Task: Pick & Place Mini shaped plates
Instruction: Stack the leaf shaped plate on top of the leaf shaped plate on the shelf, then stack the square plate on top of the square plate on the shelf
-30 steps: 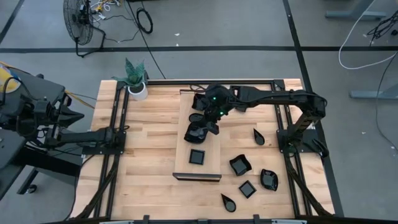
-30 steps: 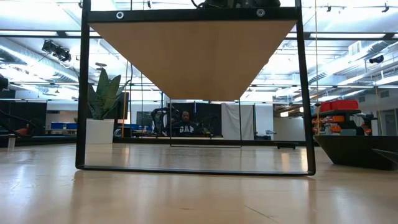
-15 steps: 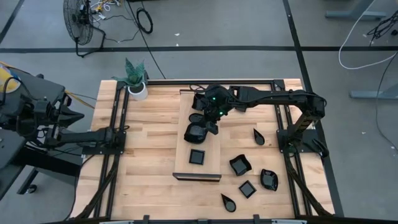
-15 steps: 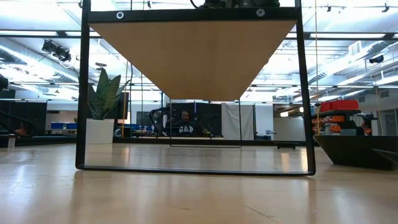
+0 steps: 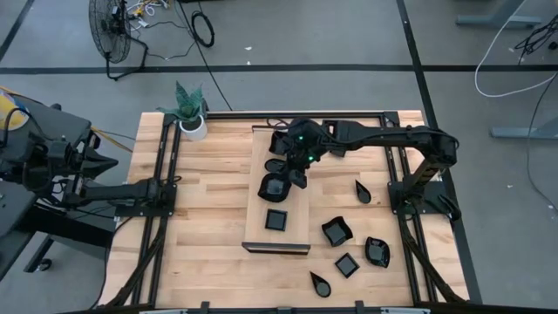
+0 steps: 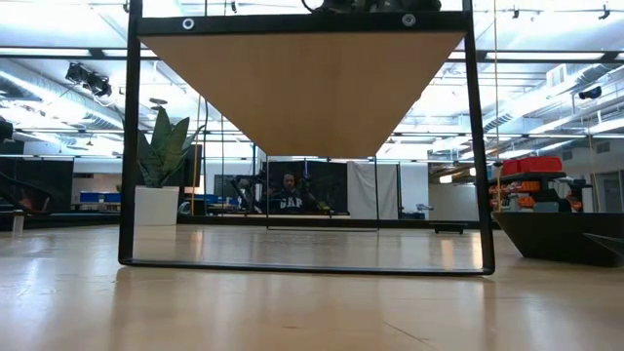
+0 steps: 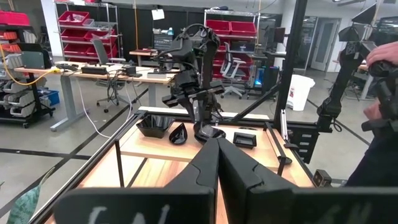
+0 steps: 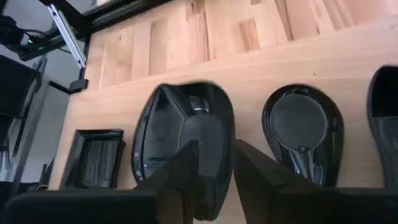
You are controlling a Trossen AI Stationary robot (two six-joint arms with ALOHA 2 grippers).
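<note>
So my right gripper (image 5: pixel 293 177) was sitting over the long wooden board (image 5: pixel 299 232), right above the leaf-shaped plate (image 8: pixel 180 144) I was dealing with. From my right wrist cam the fingers (image 8: pixel 184 167) stood a little apart with a gap between them, and the plate lay flat on the board below rather than pinched, so I'd call it let go, or near enough. There was a teardrop plate (image 8: pixel 303 140) just beside it on one side and a square plate (image 8: pixel 96 157) on the other, all in a row on the board.

My take on doing this step well: spread the fingers fully before lifting, then go straight up, because those glossy rims looked slippery and a sideways drag could nudge the neighbours. Keep the wrist level too.

Plenty left to move. The loose plates were on the table to the right of the board, including a wavy bowl (image 5: pixel 336 231) and a small square (image 5: pixel 347 264).

My left gripper (image 7: pixel 217 163) was parked at the table's left edge, fingers pressed together, holding nothing
</note>
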